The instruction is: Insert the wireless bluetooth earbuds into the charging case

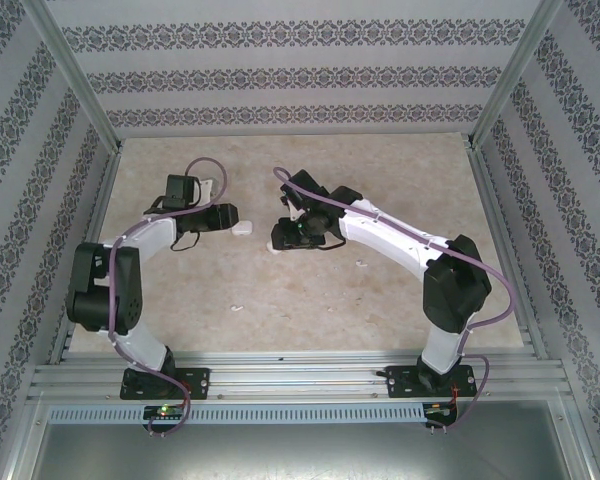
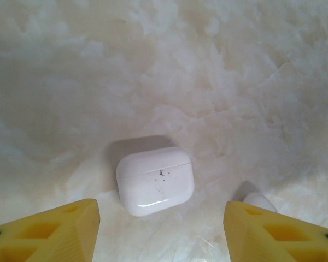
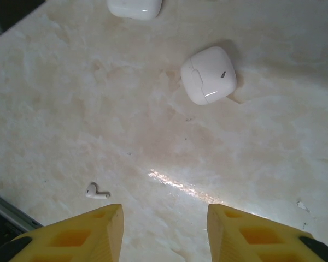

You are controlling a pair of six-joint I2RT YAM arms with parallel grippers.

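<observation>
White and smooth, a charging case lies with its lid shut on the creamy stone table. From the left wrist we see it just ahead of the left pincer. The two yellow fingers of that pincer stand wide apart and hold nothing. A white lump peeks out from behind one finger, and we cannot tell what it is. From the right wrist we see the right pincer, partly open, with nothing in it. One tiny white earbud lies bare on the table just ahead of this pincer, near the table's edge and well apart from any case. Farther ahead sits a second case, shut and turned at a slant, with a small dark mark on its body. Another white case is cut off at the top edge. From above, we see both pincers low over the middle of the table, their tips turned toward each other but apart.
</observation>
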